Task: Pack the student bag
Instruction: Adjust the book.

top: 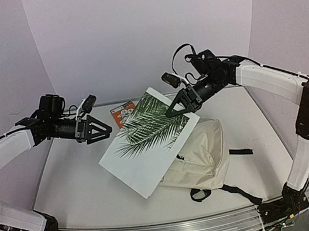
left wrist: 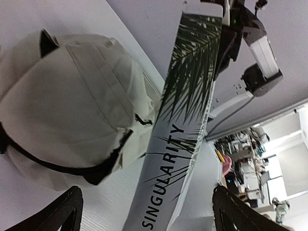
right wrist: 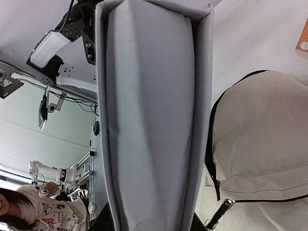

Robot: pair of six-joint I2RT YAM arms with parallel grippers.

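Observation:
The cream student bag [top: 203, 153] lies on the table at centre right, its black straps trailing toward the near edge. My right gripper [top: 178, 107] is shut on the far edge of a large white book [top: 147, 141] with a palm-leaf cover, holding it tilted over the bag's left side. In the right wrist view the book's page edge [right wrist: 149, 120] fills the space between my fingers, with the bag [right wrist: 260, 139] to the right. My left gripper [top: 102, 130] is open and empty just left of the book. Its view shows the book [left wrist: 187, 125], lettered SINGULARITY, and the bag [left wrist: 72, 110].
An orange and white booklet [top: 122, 111] lies flat behind the big book at the back of the table. A black zipper pull [right wrist: 219, 211] hangs at the bag's near side. White walls close in the back and both sides.

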